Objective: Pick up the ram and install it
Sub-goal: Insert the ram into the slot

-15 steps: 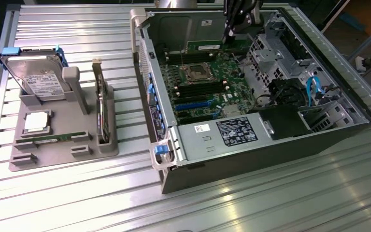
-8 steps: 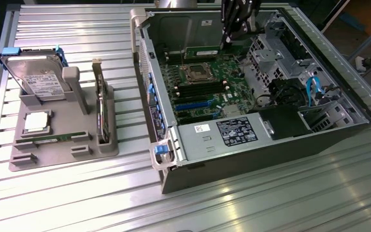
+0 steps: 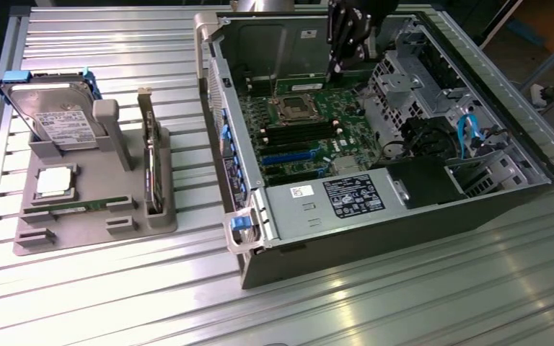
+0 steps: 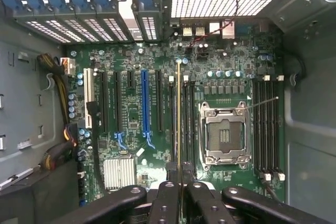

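My gripper (image 4: 179,184) is shut on the ram (image 4: 179,119), a thin green stick that I see edge-on in the wrist view. The stick hangs over the green motherboard (image 4: 131,114), lined up along the long black memory slots (image 4: 186,124) beside the silver CPU socket (image 4: 224,135). I cannot tell whether it touches a slot. In the exterior view the gripper (image 3: 346,61) reaches down into the far end of the open computer case (image 3: 257,216), above the motherboard (image 3: 301,137).
On the exterior view's left, a grey fixture (image 3: 27,241) holds a hard drive (image 3: 60,115), a square silver CPU chip (image 3: 55,180), an upright dark expansion card (image 3: 149,151) and another green stick (image 3: 80,205). Case walls, a drive cage (image 3: 421,86) and cables (image 3: 464,133) surround the board.
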{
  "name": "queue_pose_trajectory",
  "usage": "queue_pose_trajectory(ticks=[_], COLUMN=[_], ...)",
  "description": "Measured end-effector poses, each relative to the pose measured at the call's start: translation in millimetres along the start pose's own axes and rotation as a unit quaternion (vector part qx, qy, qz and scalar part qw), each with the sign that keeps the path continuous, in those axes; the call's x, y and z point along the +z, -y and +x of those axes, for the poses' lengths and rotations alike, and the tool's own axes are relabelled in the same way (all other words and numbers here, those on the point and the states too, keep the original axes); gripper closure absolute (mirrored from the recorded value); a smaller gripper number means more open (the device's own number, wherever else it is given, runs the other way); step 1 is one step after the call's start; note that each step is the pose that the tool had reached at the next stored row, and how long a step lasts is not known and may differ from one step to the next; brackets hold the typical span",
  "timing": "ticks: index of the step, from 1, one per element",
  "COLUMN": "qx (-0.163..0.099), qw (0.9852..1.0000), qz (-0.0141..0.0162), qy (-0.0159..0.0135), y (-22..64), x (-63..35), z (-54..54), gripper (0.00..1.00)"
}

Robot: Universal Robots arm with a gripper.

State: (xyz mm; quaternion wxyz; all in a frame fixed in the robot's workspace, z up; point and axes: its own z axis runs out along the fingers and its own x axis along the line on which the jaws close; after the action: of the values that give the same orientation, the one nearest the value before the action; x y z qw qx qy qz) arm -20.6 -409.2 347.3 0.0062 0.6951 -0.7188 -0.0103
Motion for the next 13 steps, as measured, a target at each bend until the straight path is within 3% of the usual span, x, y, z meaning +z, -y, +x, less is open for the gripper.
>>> queue_pose_trajectory(ticks=[4,13], qx=[0.0,0.0], qw=[1.0,1.0], qz=[0.0,0.0], qy=[0.0,0.0], y=[0.4,1.9], x=[10.0,20.4], z=[0.0,0.1], gripper=[0.88,0.88])
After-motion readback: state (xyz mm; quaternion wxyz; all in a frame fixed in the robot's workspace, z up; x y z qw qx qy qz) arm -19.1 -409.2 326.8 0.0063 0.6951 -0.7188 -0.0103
